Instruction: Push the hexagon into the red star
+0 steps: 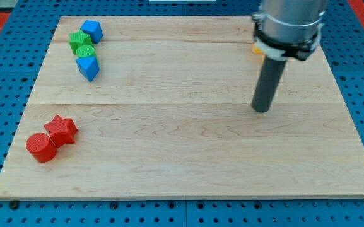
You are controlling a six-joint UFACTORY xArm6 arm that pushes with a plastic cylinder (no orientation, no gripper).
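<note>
The red star [60, 129] lies near the view's left edge, low on the wooden board [188, 151]. A red round block [41, 147] touches it at its lower left. A yellow-orange block [257, 48] shows only as a sliver behind the arm at the view's upper right; its shape cannot be made out. My tip [261, 108] rests on the board just below that block, apart from it and far to the right of the red star.
A cluster stands at the view's upper left: a blue cube [91, 30], a green star [80, 41], a green round block [84, 52] and a blue wedge-like block [88, 67]. The arm's grey body [289, 25] hides the board's upper right corner.
</note>
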